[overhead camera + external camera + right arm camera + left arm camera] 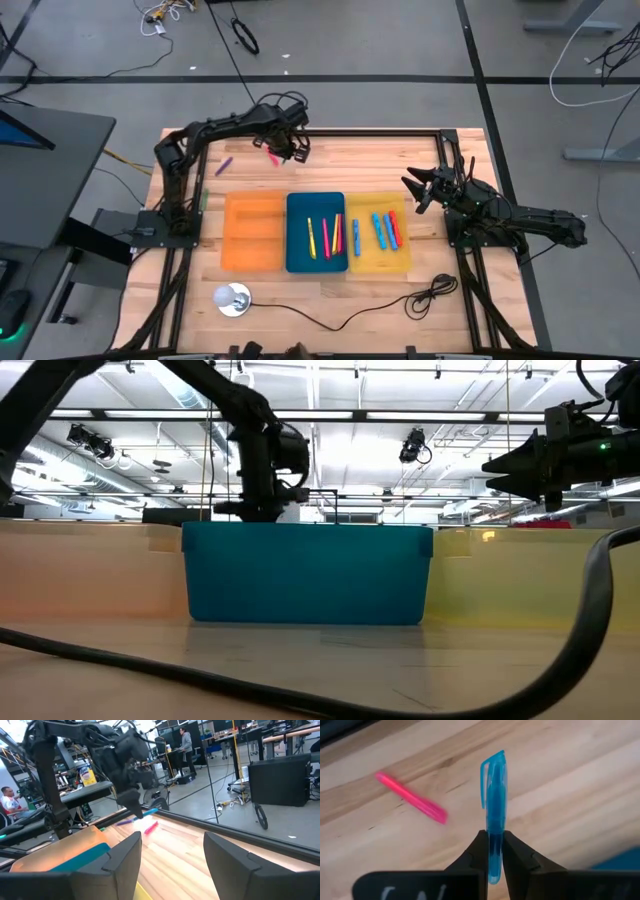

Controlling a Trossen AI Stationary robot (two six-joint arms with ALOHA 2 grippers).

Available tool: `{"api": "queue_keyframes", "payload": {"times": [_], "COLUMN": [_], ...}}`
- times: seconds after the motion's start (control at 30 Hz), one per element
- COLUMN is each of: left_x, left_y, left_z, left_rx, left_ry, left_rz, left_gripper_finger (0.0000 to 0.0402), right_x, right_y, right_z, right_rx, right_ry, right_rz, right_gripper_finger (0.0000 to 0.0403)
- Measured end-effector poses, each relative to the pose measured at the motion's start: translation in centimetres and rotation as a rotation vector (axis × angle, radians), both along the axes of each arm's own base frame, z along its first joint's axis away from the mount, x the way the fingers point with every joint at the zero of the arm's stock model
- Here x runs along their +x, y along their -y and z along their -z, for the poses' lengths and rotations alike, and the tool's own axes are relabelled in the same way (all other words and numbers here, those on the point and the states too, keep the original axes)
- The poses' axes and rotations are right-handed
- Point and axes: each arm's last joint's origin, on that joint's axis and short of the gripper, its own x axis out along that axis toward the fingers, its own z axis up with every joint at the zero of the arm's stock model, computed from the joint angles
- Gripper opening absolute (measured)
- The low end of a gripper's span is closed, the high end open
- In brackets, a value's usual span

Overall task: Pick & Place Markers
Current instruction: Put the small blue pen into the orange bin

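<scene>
Left gripper (491,851) jaws clamped on blue marker (495,805), pink marker (411,797) on table (580,795), right gripper (172,857) jaws apart, empty

Two matte black jointed arms; black cables looped along links; tapered dark end effector fingers (517,857).

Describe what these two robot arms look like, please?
Both arms are dark, nearly black, built of jointed segments with black cables looped along them. The left tool ends in two slim, tapering black fingers; the right tool has two broader, wedge-shaped dark fingers.
</scene>
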Motion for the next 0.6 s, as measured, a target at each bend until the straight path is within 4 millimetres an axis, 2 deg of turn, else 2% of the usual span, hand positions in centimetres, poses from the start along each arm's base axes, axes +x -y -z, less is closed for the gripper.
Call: {"api": "queue_keyframes", "payload": {"times": [0.27, 0.6], "left_x": [0.4, 1.2], "left_y": [3.4, 8.3], "left_z": [-2.7, -4.1], "left_rx": [0.038, 0.057], "left_ry": [0.016, -0.027], "left_rz": [0.123, 0.403], "left_gripper_finger": [0.0033, 0.0033], "right_x": [0.0, 0.0], "right_y": [0.0, 0.0], "right_z": [0.0, 0.0], "right_rx": [0.0, 0.0], "right_ry": [0.0, 0.0], "right_rz": [0.0, 0.0], "right_gripper_finger": [0.0215, 0.0215]}}
